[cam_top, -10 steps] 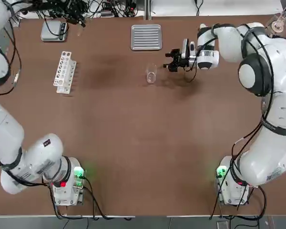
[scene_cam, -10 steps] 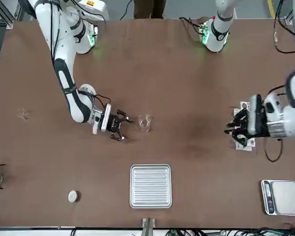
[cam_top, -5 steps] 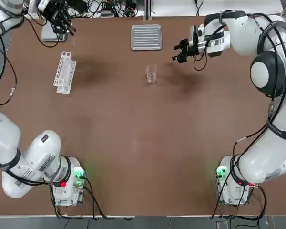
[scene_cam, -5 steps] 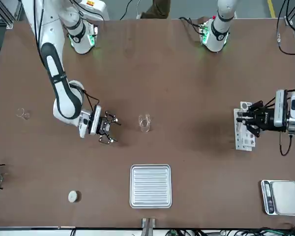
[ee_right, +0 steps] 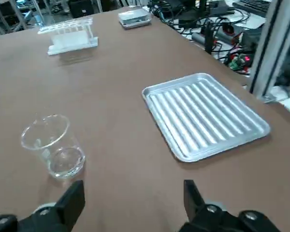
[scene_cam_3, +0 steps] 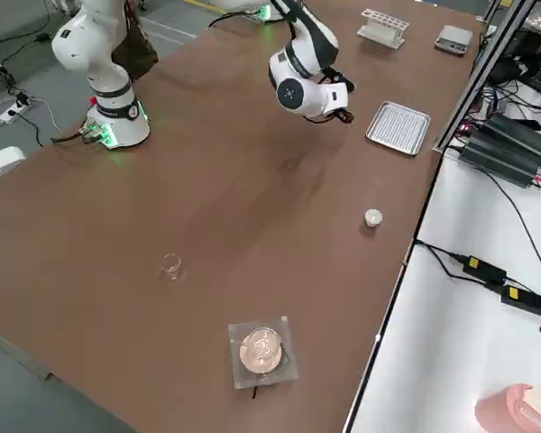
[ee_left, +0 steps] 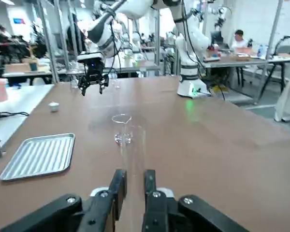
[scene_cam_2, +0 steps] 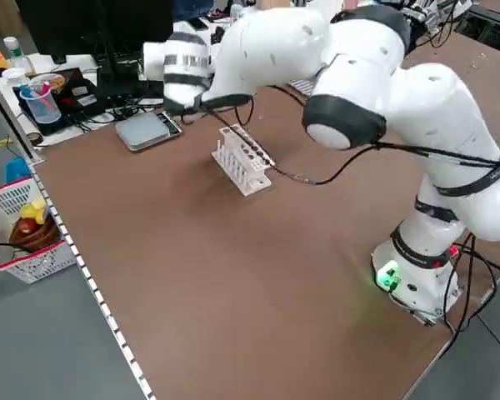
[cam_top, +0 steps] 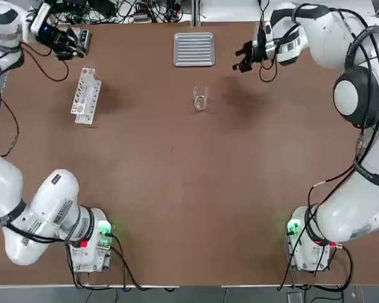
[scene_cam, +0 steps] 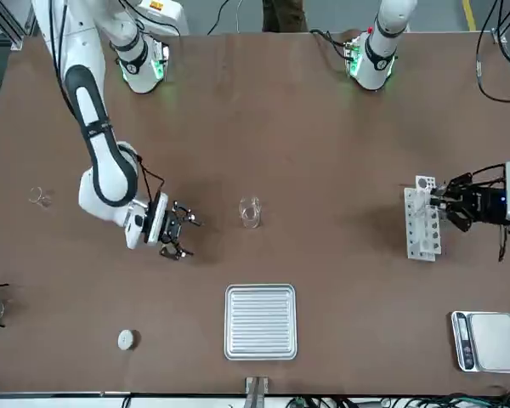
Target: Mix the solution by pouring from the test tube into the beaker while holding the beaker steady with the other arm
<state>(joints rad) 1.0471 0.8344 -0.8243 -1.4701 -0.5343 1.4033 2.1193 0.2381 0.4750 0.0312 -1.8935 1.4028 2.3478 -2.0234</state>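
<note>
A brown tabletop (cam_top: 189, 189) holds a ribbed metal tray (cam_top: 194, 48) at the far middle, a white test tube rack (cam_top: 85, 95) to the left, and a small digital scale (scene_cam: 488, 341) in the far left corner. A small white round object (scene_cam: 127, 339) lies far right.

surface: brown matte tabletop (cam_top: 189, 189) | floor: grey concrete floor (scene_cam_2: 33, 350) | side: white bench (scene_cam_3: 451, 298) with black power bricks (scene_cam_3: 476, 268)
</note>
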